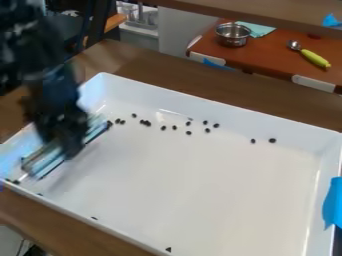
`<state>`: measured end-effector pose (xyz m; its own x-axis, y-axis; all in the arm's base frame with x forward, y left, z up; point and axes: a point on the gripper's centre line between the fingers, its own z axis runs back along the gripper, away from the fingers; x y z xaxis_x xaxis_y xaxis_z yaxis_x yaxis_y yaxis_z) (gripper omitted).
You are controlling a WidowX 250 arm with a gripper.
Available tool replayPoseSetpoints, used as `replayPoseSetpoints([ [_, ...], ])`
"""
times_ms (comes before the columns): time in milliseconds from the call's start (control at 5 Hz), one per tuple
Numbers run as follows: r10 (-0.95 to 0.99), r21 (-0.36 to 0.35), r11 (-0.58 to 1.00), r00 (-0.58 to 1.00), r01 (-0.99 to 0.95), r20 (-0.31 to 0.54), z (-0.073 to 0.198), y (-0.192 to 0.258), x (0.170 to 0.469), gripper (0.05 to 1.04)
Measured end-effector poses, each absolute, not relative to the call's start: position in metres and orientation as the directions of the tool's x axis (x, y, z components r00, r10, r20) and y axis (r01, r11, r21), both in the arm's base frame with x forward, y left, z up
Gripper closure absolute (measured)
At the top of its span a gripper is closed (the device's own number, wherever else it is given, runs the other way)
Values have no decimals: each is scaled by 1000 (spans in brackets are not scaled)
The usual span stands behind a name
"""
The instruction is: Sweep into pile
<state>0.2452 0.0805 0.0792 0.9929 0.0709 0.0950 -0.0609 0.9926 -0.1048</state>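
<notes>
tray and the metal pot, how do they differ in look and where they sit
The tray is white and rectangular; the pot is silvery and round. The tray sits on the brown wooden surface, the pot on the reddish table behind. The tray has blue tape on its side; the pot shows none. Both are open at the top.

One camera looks slantwise down from above — fairly near — across the white tray (194, 190).
</notes>
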Motion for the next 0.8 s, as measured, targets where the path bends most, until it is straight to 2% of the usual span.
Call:
replayPoseSetpoints([
  [200,106,-147,985,989,-90,103,105,36,273,705],
  [400,115,-168,981,988,-98,98,117,-6,297,704],
  [600,66,-159,986,993,-50,96,112,-54,314,705],
  [800,26,-139,990,994,-12,102,95,-102,328,704],
])
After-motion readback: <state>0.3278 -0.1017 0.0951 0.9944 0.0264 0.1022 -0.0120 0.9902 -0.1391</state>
